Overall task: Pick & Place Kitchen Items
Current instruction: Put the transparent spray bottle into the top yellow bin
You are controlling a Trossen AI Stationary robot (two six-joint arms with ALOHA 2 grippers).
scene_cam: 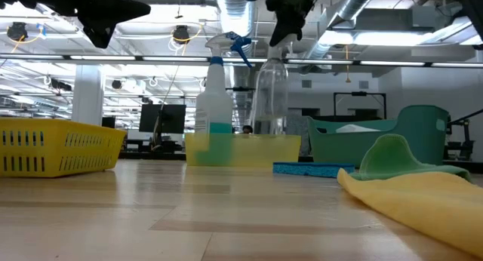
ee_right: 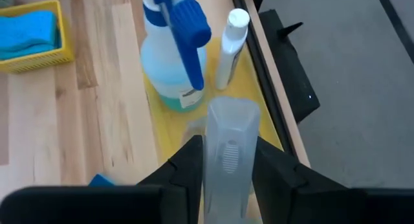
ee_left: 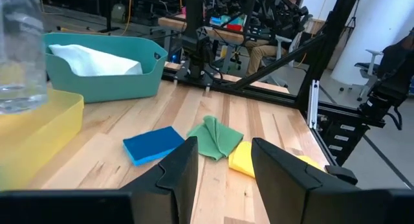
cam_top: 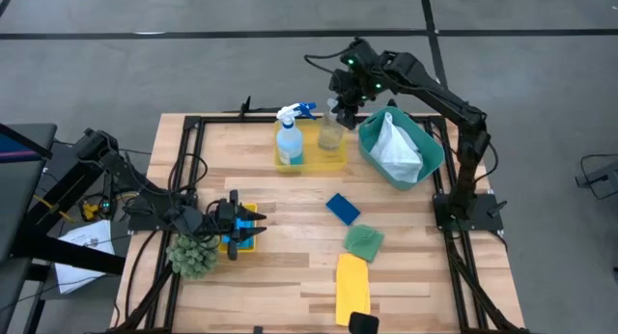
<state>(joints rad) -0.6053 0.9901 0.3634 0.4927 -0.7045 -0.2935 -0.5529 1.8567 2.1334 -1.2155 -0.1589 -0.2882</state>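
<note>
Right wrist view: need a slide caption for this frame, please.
Right gripper clasps the clear bottle above the yellow tray holding the spray bottle.

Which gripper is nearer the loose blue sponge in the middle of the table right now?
Left. The left gripper hovers by the small yellow basket, a short way left of the blue sponge. The right gripper is farther back, on the clear bottle.
</note>
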